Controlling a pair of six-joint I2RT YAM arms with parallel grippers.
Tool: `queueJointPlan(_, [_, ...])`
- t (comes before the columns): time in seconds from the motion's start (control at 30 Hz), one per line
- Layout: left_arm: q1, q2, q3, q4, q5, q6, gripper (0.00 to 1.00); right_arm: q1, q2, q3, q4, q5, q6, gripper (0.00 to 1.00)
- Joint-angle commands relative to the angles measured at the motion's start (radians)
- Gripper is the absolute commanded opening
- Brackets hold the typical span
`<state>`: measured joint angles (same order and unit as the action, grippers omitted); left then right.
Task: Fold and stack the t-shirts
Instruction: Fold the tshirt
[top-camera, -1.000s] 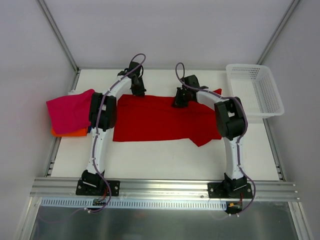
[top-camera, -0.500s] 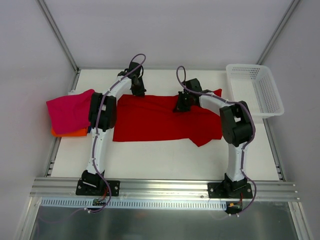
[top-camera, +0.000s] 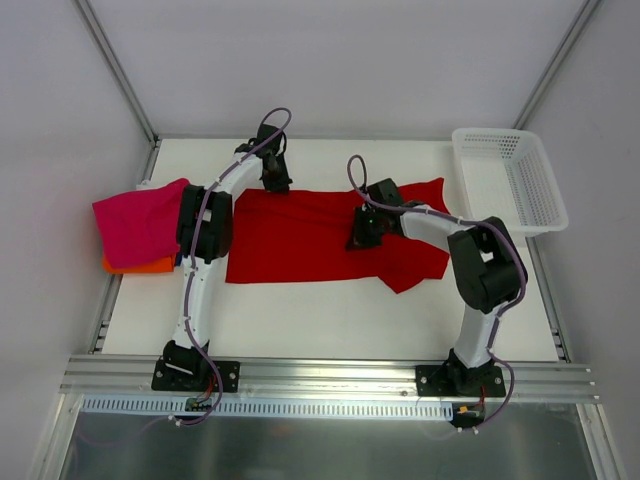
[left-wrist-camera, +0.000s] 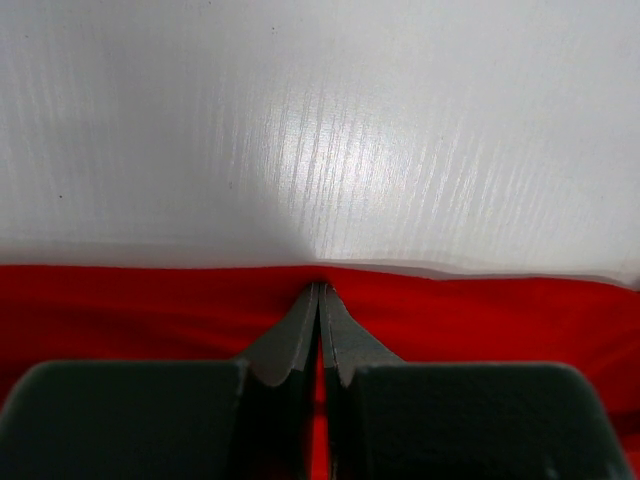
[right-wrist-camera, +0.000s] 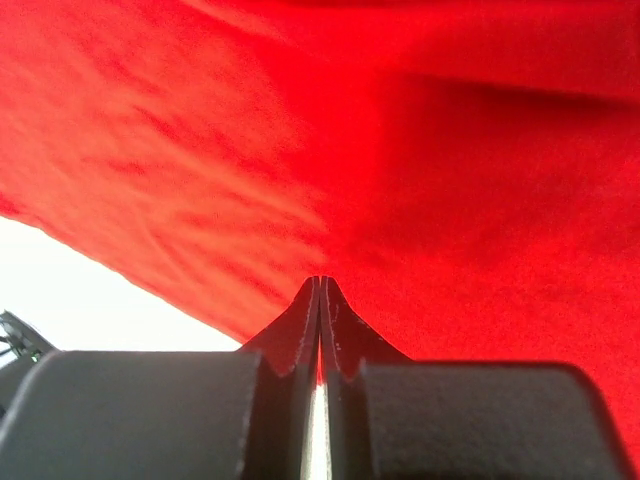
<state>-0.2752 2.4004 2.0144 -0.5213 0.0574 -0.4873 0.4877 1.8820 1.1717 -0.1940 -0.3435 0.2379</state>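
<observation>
Both pairs of jaws are closed. Nearest lies a bare stretch of the white surface (top-camera: 330, 315), and behind it the red t-shirt (top-camera: 300, 235) is spread flat and wide across the middle, with one pointed flap reaching toward the near side at its right part. The right jaws stand over the right half of this shirt, inside its outline. In the right wrist view their fingertips (right-wrist-camera: 300, 310) meet tight against the red cloth, which fills almost all of the view, and a light sliver shows between the fingers lower down. Whether a fold of cloth is pinched there, I cannot tell. The left jaws are farther back, at the far edge of the red t-shirt, toward its left end. In the left wrist view their fingertips (left-wrist-camera: 300, 320) meet exactly on the hem with red cloth showing between the fingers, so they grip this edge, and the white surface goes on beyond it. At the left edge of the surface a magenta-pink t-shirt (top-camera: 135, 222) lies on top of an orange t-shirt (top-camera: 140, 266), which shows only as a strip at its near side. At the far right corner stands a white mesh basket (top-camera: 490, 132), near the right end of the red t-shirt.
</observation>
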Motion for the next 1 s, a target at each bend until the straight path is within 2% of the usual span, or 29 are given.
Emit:
queueJointPlan(0.0, [0.01,-0.012,-0.034,-0.054,-0.051,0.0,0.0,-0.003,-0.067,0.054,0.082,0.046,-0.005,0.01])
queueJointPlan(0.17, [0.008,-0.021,-0.039,-0.054,-0.045,-0.007,0.0,-0.001,0.089,0.271,0.114,-0.009,0.053,0.01])
queueJointPlan(0.5, [0.01,-0.026,-0.043,-0.055,-0.037,-0.007,0.0,0.008,0.376,0.508,0.228,-0.088,0.189,0.01])
queueJointPlan(0.7, [0.011,-0.033,-0.048,-0.055,-0.041,-0.002,0.0,0.028,0.419,0.481,0.241,-0.089,0.186,0.0])
queueJointPlan(0.97, [0.01,-0.035,-0.048,-0.054,-0.042,-0.002,0.0,0.041,0.292,0.329,0.309,-0.088,0.19,0.01])
